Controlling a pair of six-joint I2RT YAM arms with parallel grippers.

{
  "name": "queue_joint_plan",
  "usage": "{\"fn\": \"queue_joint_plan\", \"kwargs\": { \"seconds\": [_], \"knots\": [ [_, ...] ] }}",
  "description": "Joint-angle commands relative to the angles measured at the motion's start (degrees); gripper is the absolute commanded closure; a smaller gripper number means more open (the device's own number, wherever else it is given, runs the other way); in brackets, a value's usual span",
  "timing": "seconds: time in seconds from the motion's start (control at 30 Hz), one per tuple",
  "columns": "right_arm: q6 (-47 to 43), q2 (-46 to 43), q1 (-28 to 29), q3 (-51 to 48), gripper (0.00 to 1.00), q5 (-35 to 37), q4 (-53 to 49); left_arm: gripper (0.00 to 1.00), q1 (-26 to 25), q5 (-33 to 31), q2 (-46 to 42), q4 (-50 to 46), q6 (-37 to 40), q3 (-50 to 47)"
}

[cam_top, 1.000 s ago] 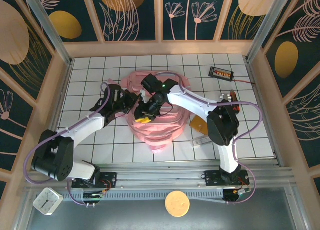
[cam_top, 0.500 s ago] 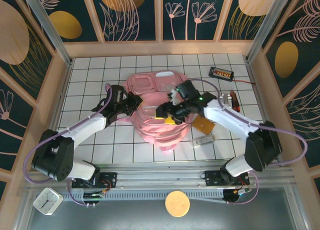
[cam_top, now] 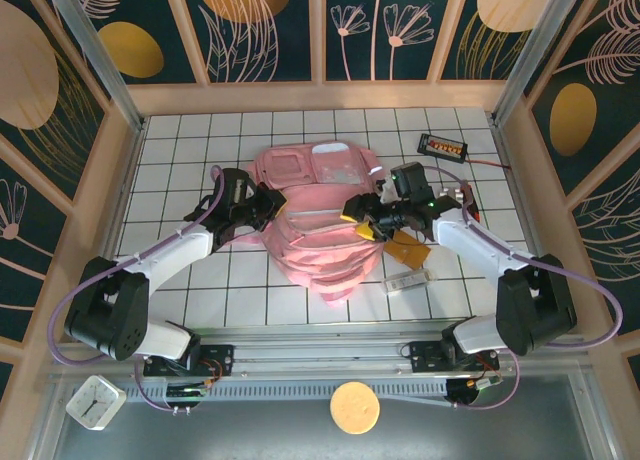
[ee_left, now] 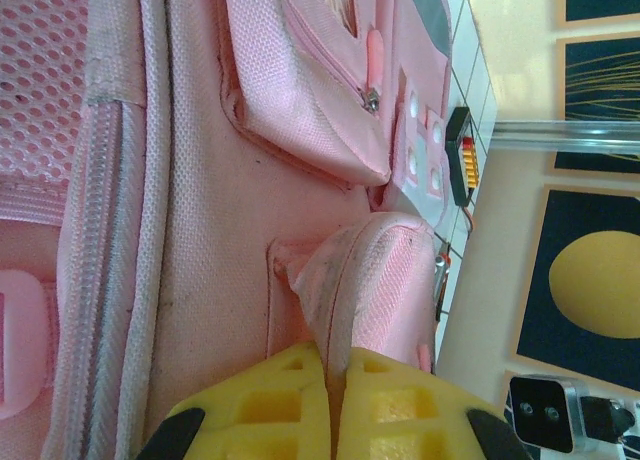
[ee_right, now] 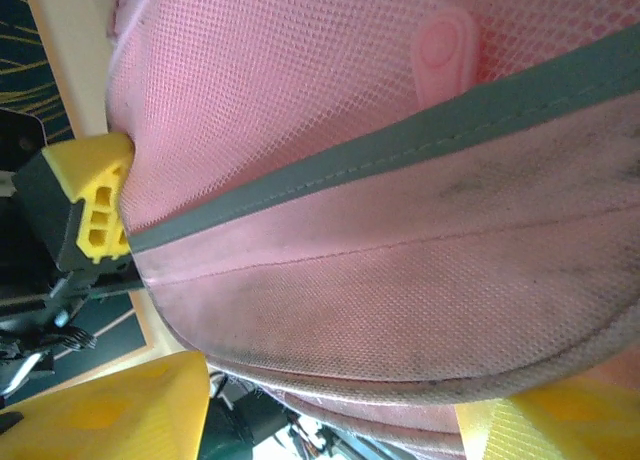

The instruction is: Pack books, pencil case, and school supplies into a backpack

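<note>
The backpack (cam_top: 310,230) lies flat in the middle of the table. At its left edge the left gripper (ee_left: 328,390) is fully closed, its 2 yellow fingers pinching a raised fold of the pink fabric. At the backpack's right edge the right gripper (cam_top: 361,219) stands wide apart, straddling the bulging mesh-and-strip side. No clear pinch shows there, so it seems to hold nothing yet.

The orange-brown book (cam_top: 405,248) lies just beside the backpack's right edge. The whitish block (cam_top: 405,280) sits a little nearer the arm bases than that book.

The step looks like getting a second hold so the bag can be spread open. To do it well, the right fingers should take a single layer of the rim, not the whole padded side. The closing should be firm, because the mesh looks slippery. Any pull should then run directly away from the left-edge hold, which acts as the anchor. Pulling upward as well would help the mouth gape for the book.
</note>
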Motion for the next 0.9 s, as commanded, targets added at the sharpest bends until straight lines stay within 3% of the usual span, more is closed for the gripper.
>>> {"fn": "queue_joint_plan", "kwargs": {
  "seconds": [0.0,0.2,0.6,0.87],
  "knots": [
    [3.21,0.68,-0.76,2.39,0.38,2.4,4.69,1.0,-0.3,3.91,-0.85,1.6,-0.05,1.0],
    [8.47,-1.14,-1.21,2.04,0.45,4.66,8.6,1.0,-0.3,4.23,-1.54,1.56,0.47,0.2],
    [12.24,-0.45,-1.29,5.21,0.46,5.75,8.74,1.0,-0.36,4.76,-1.58,1.46,1.42,-0.45],
    [14.4,1.81,-0.3,2.29,0.67,5.44,11.34,1.0,-0.3,5.73,-1.31,3.23,1.41,-1.19]
  ]
}}
